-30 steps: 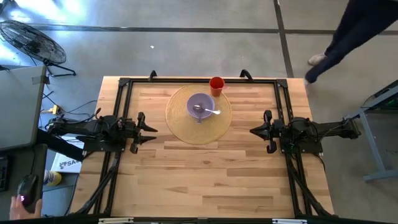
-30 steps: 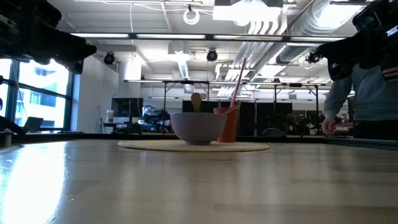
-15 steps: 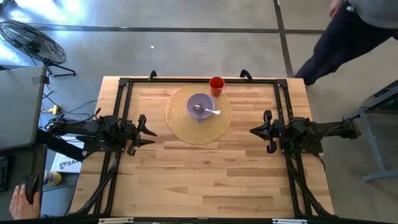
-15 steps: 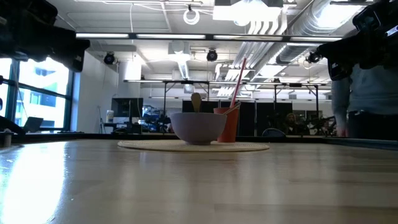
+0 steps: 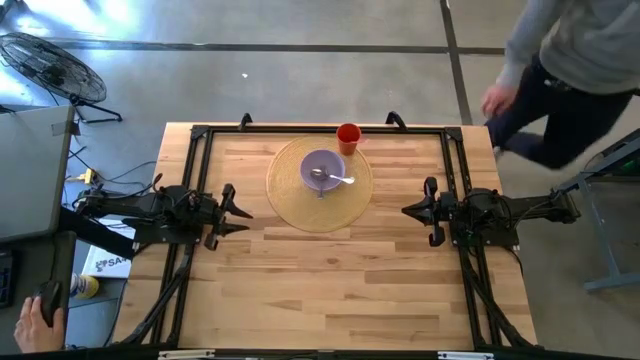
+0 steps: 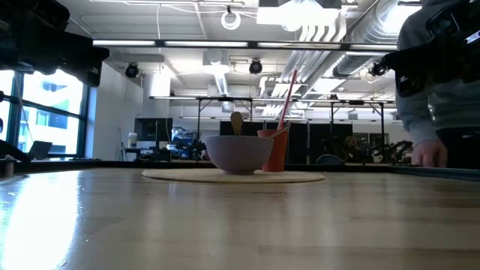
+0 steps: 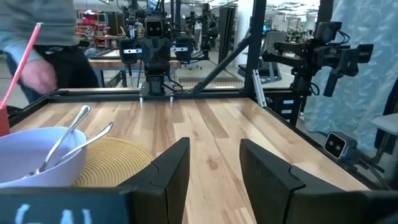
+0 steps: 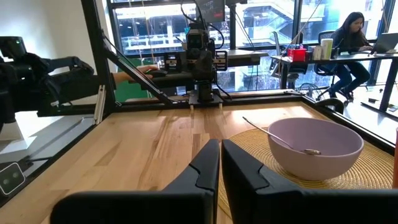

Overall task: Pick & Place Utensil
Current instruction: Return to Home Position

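Observation:
A lilac bowl [image 5: 322,168] stands on a round woven mat [image 5: 300,205] at the table's far middle. A metal spoon [image 5: 338,179] lies in the bowl, its handle leaning over the rim; the left wrist view shows two metal handles [image 7: 62,140] on the rim. A red cup [image 5: 348,137] with a straw stands just beyond the bowl. My left gripper [image 5: 245,208] is open and empty, left of the mat, and also shows in the left wrist view [image 7: 214,165]. My right gripper [image 5: 405,210] is shut and empty, right of the mat, and also shows in the right wrist view [image 8: 221,163].
Black frame rails [image 5: 200,160] run along the table's left, far and right sides. A person [image 5: 570,60] moves beyond the table's far right corner. Bare wood [image 5: 330,290] lies between the arms and toward the near edge.
My left arm has shifted a little toward the table's near edge. The person beyond the far right corner has moved closer along the table's right side. The bowl, spoon and cup have stayed where they were.

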{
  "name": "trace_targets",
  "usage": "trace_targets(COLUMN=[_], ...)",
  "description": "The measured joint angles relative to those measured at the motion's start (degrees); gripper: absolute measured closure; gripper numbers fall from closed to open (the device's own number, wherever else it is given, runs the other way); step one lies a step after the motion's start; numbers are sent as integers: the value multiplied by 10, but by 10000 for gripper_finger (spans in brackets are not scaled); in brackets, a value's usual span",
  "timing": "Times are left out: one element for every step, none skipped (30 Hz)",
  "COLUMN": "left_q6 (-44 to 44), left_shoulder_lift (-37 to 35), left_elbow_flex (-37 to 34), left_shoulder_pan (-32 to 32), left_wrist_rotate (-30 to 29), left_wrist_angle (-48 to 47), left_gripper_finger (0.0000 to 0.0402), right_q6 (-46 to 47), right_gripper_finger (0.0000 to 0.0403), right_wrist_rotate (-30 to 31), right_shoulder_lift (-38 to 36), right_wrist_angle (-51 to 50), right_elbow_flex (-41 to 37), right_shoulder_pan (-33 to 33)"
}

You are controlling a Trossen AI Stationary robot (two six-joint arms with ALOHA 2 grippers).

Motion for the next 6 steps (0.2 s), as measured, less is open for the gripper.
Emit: trace_targets(left_q6=[0,0,0,0,0,0], left_shoulder_lift=[0,0,0,0,0,0], left_elbow_flex=[0,0,0,0,0,0], left_shoulder_pan=[0,0,0,0,0,0], left_wrist_rotate=[0,-1,-1,-1,-2,-2], left_wrist_angle=[0,0,0,0,-1,-1], left_gripper_finger=[263,263,263,263,263,263], right_q6=[0,0,0,0,0,0], right_gripper_finger=[391,391,391,391,391,391], right_wrist_rotate=[0,0,0,0,0,0], right_shoulder_lift=[0,0,0,0,0,0], right_wrist_angle=[0,0,0,0,0,0], right_elbow_flex=[0,0,0,0,0,0], right_shoulder_pan=[0,0,0,0,0,0])
